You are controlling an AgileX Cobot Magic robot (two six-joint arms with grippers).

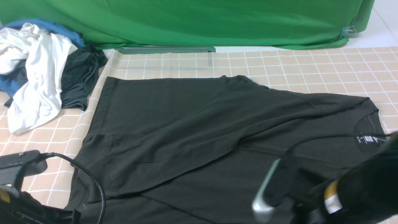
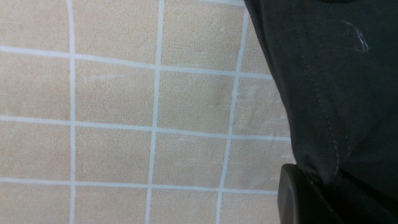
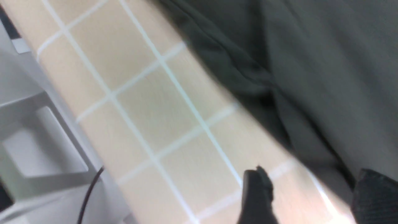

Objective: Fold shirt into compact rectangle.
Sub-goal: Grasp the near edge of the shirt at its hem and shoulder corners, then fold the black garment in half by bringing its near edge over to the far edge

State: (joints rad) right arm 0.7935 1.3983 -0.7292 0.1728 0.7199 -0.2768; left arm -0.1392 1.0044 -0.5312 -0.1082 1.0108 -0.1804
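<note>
So in the front view the big black long-sleeved cotton shirt [image 1: 199,124] is spread on the tan checked tablecloth [image 1: 311,65]. Its long axis runs left to right, with the hem at the left and the collar with its small white neck tag [image 1: 368,139] at the right. One sleeve is folded diagonally across the body. It's pretty flat, with soft creases and no print showing. The left arm [image 1: 18,186] sits by the near hem corner, and the blurry right arm [image 1: 357,186] is over the near collar end. In the left wrist view, the left gripper [image 2: 320,189] is closed and looks pinched on the stitched hem edge, with bare cloth beside it. In the right wrist view (smeared), the right gripper [image 3: 314,196] has its jaws apart with nothing between them, and the shirt's near edge is just beside them. My guess is the next fold turns on that side getting a grip.
</note>
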